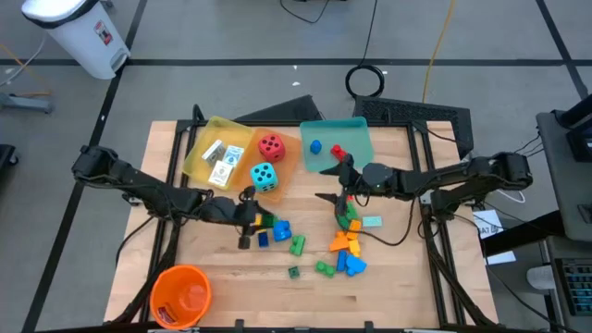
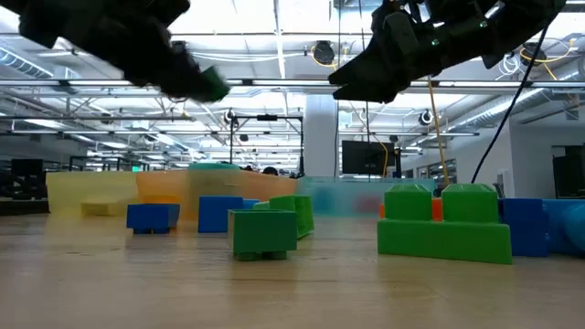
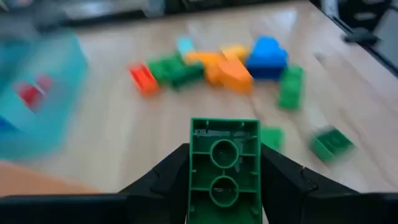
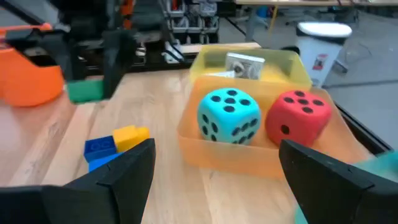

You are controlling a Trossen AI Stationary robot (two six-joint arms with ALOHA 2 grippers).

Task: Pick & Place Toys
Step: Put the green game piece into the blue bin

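Your left gripper (image 3: 224,186) clamps a green brick (image 3: 224,163); carry it to the right gripper over the middle of the table; right gripper (image 4: 214,171) hangs open.

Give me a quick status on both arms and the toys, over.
Left gripper shut on green brick, lifted above the table. Right gripper open, empty, facing the cyan die and red die in the orange tray. Nothing in the way.
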